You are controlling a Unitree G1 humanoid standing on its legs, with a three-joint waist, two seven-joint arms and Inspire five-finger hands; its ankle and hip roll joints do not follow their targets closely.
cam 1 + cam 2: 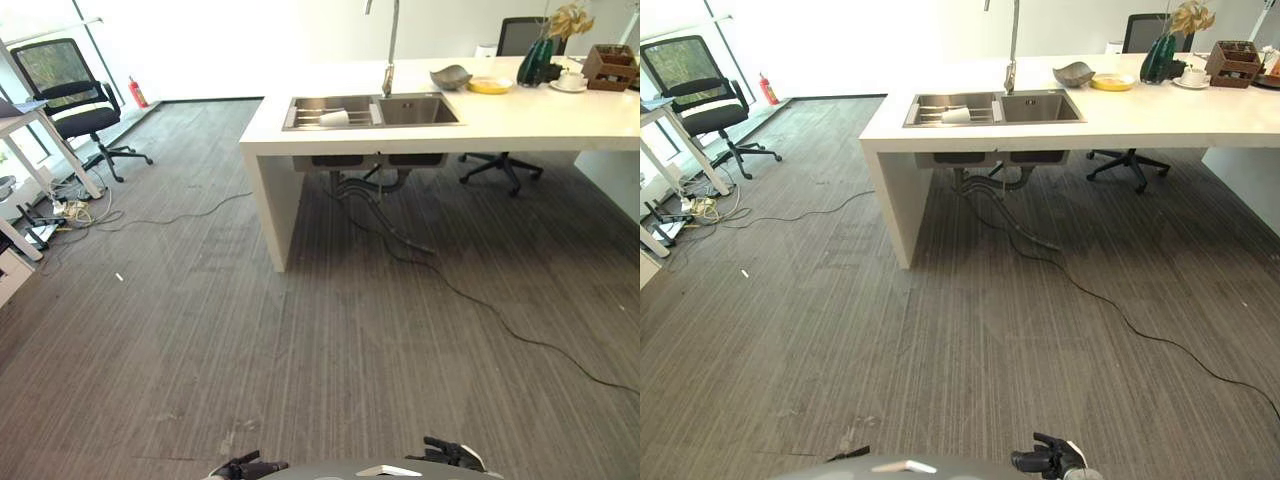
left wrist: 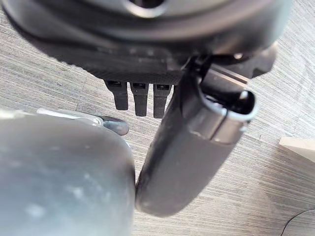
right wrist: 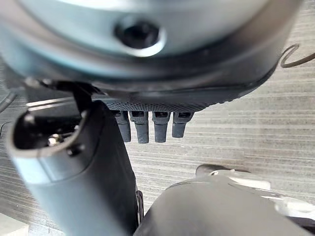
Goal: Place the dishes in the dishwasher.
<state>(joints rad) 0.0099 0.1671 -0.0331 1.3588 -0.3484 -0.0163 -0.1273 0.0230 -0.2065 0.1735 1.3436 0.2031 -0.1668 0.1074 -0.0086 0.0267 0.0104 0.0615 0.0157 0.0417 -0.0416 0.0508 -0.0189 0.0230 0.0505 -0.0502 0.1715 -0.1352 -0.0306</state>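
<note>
Far ahead stands a white counter [image 1: 520, 128] with a steel double sink [image 1: 420, 110]. A white cup [image 1: 334, 117] lies in the sink's left basin. Beside the tap sit a grey bowl [image 1: 450, 76], a yellow plate [image 1: 490, 86] and a white cup on a saucer [image 1: 572, 80]. My left hand [image 1: 248, 466] and right hand [image 1: 452, 453] hang low by my body, far from the counter. In the wrist views the left hand's fingers [image 2: 139, 101] and the right hand's fingers [image 3: 147, 125] point straight down over the carpet, holding nothing.
A black office chair [image 1: 70, 100] and a desk [image 1: 20, 122] stand at the left, with a red fire extinguisher [image 1: 137, 92] beyond. A second chair [image 1: 505, 170] is behind the counter. A black cable [image 1: 480, 310] runs across the grey carpet. A green vase [image 1: 535, 62] and wooden box [image 1: 610, 66] top the counter.
</note>
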